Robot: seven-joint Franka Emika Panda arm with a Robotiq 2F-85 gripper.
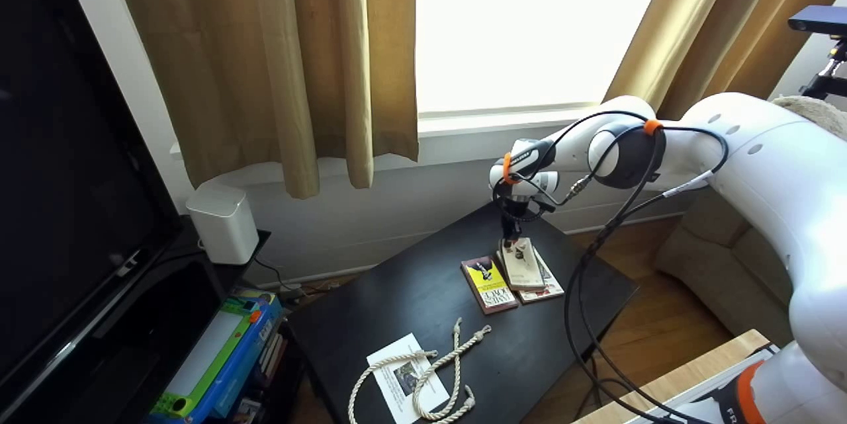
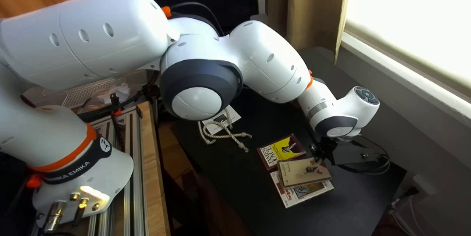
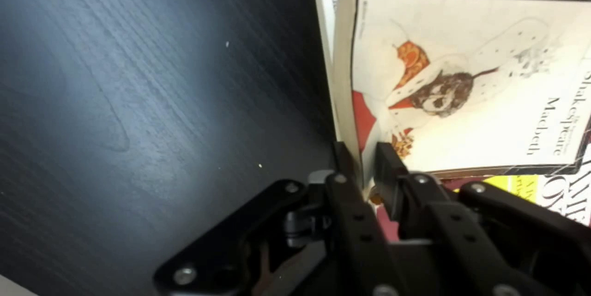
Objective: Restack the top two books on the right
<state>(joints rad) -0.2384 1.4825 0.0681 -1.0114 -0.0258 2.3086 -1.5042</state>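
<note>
Cream rectangular "Macbeth" paperback (image 3: pixel 468 79) lies over white picture-covered paperback (image 2: pixel 305 192).
Around its corner, black gripper (image 3: pixel 362 150) has fingers narrowly apart; whether they clamp, I cannot tell. Black wood-grained table (image 3: pixel 161 79) extends beside.

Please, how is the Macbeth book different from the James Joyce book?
The Macbeth book has a mostly cream cover; the James Joyce book shows yellow, black and white. The Macbeth book partly covers a white book; the James Joyce book lies on the dark table. Both have a titled cover facing up.
</note>
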